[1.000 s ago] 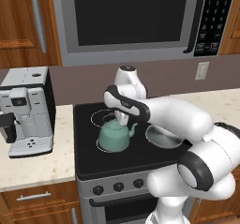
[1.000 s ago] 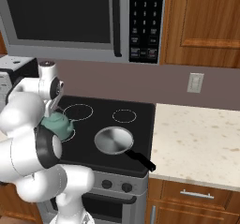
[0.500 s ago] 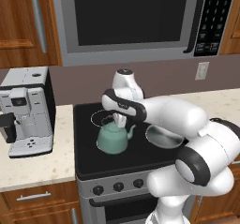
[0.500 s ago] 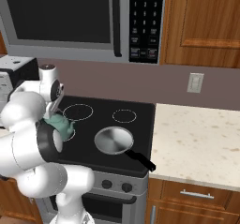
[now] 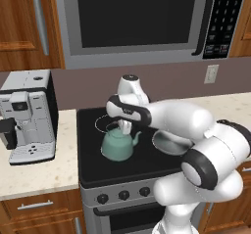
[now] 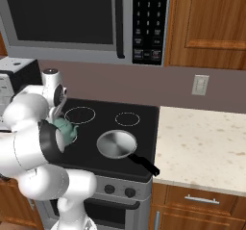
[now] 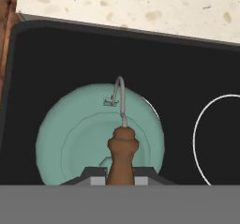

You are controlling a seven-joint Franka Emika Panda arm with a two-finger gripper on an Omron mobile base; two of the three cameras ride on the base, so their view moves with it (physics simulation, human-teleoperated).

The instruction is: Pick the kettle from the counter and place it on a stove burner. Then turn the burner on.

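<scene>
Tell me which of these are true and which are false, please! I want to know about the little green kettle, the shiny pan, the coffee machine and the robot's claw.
1. The small teal-green kettle is over the black glass cooktop. True.
2. The gripper is shut on the kettle's brownish handle. True.
3. The flat silver pan sits on the beige speckled stone counter. False: it sits on the cooktop, with its black handle pointing toward the front edge.
4. The silver and black coffee machine stands to the right of the cooktop. False: it stands on the counter to the left.
5. The kettle sits inside the pan. False: they are apart, the kettle on the left side, the pan on the right.
</scene>
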